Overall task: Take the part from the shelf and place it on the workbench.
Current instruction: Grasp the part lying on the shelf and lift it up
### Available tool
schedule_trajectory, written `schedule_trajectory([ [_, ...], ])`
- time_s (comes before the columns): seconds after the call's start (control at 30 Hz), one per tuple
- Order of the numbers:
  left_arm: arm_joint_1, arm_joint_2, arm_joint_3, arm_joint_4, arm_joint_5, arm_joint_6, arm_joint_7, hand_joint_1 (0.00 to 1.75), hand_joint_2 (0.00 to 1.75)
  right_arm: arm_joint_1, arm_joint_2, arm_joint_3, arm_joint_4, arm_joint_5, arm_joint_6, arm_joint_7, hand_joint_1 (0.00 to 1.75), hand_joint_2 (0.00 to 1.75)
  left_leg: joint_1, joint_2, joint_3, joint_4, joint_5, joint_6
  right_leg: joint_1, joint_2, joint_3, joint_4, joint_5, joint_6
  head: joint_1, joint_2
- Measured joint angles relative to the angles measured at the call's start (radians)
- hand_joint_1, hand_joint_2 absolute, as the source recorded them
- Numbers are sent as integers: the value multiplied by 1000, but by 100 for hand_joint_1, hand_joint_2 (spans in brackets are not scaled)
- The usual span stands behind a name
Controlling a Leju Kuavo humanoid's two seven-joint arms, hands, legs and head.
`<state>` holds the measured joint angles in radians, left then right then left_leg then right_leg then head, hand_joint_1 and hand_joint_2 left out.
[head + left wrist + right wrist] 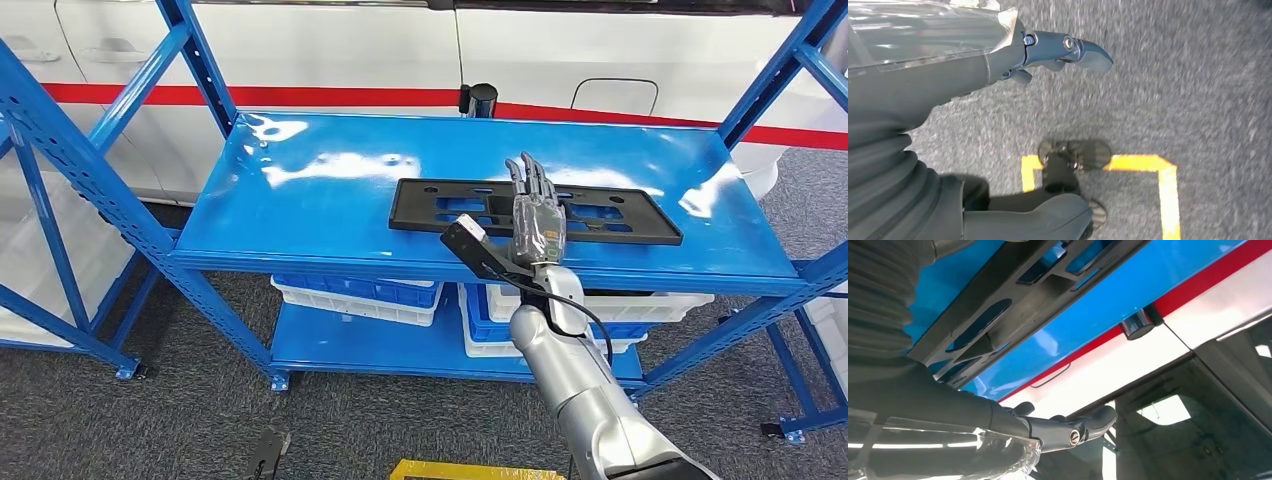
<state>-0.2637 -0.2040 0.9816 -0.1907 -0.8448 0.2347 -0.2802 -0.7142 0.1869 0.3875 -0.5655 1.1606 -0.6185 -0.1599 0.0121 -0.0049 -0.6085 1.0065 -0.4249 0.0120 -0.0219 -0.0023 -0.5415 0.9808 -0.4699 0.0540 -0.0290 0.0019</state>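
Black slotted part (535,210) flat on shelf (320,210)

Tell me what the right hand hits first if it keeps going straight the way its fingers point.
Probably nothing on the shelf: the right hand hovers over the black part, fingers aimed past it toward the white vehicle behind. Depth is unclear, so height above the part is uncertain.

Looks like a car workshop or factory floor — blue steel shelf (330,190) on bolted uprights, blue and white parts bins (360,297) stacked on the lower level, white car body (420,60) with a red stripe just beyond, grey carpet (180,420) marked with yellow tape (1148,165).
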Motion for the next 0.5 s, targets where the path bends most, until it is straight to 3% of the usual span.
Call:
schedule_trajectory([
  [0.03, 0, 0, 2, 0, 3, -11, 4, 0, 175, 0, 1, 0, 0, -1, -1, -4, 0, 175, 0, 0, 0, 0, 0, 0, 0, 0, 0, 0, 0, 0, 0, 0],
  [0.13, 0, 0, 12, 0, 15, -49, 7, 0, 44, 4, 4, 0, 0, 2, 3, -9, 0, 175, 0, 0, 0, 0, 0, 0, 0, 0, 0, 0, 0, 0, 0, 0],
  [0.17, 0, 1, 16, 0, 19, -61, 6, 0, 44, 7, 5, 0, 0, 3, 5, -9, 0, 175, 0, 0, 0, 0, 0, 0, 0, 0, 0, 0, 0, 0, 0, 0],
  [0.27, 0, 0, 23, 0, 28, -83, 2, 0, 175, 17, 10, 0, 0, 7, 9, -8, 0, 175, 0, 0, 0, 0, 0, 0, 0, 0, 0, 0, 0, 0, 0, 0],
  [0.5, 0, 0, 27, 0, 29, -89, 1, 0, 175, 24, 18, 1, 9, 16, 18, -8, 0, 175, 0, 0, 0, 0, 0, 0, 0, 0, 0, 0, 0, 0, 0, 0],
])
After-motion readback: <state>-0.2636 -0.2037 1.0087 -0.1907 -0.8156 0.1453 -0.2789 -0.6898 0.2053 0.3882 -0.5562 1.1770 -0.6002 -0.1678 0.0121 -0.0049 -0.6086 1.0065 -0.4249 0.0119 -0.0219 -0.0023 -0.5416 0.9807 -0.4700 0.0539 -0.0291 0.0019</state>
